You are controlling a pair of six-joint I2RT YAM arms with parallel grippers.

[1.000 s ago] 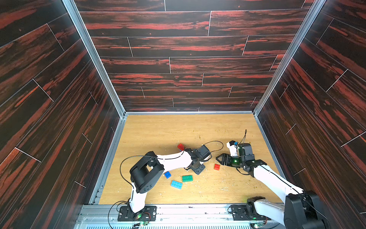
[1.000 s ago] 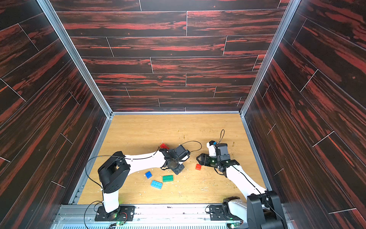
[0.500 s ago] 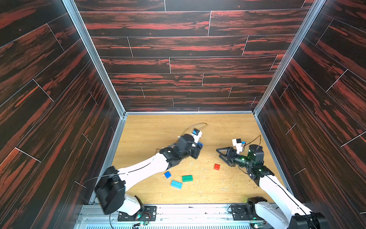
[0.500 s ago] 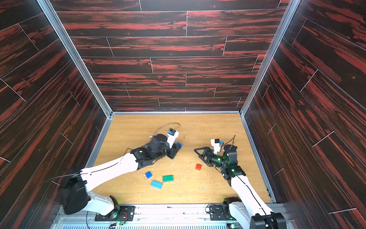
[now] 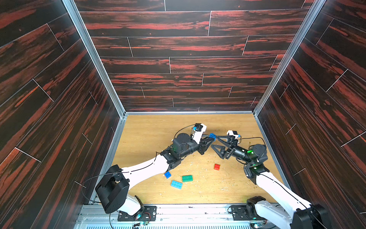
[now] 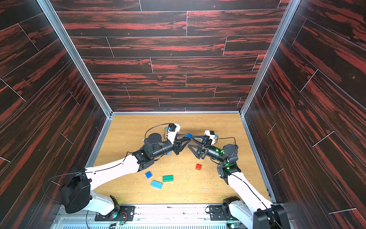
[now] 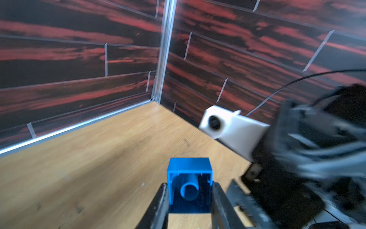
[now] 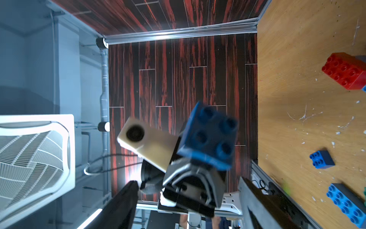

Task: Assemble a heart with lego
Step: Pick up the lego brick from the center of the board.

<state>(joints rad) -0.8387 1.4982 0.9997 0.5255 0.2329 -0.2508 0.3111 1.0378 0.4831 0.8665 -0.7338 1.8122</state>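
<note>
Heart's barely begun, I reckon: left gripper (image 5: 211, 138) clamps a small dark-blue square plastic brick (image 7: 189, 174), right gripper (image 5: 214, 141) gapes empty alongside, other lego bricks (image 5: 187, 178) loose.

The worktop (image 5: 150, 138) is light wood, with small white crumbs (image 8: 304, 117) scattered on it. Dark walls (image 5: 178, 65) with red wood grain close three sides, joined by aluminium corner profiles (image 5: 95, 59). In the right wrist view, a white ribbed grille (image 8: 33, 150) shows beyond the wall's edge.
</note>
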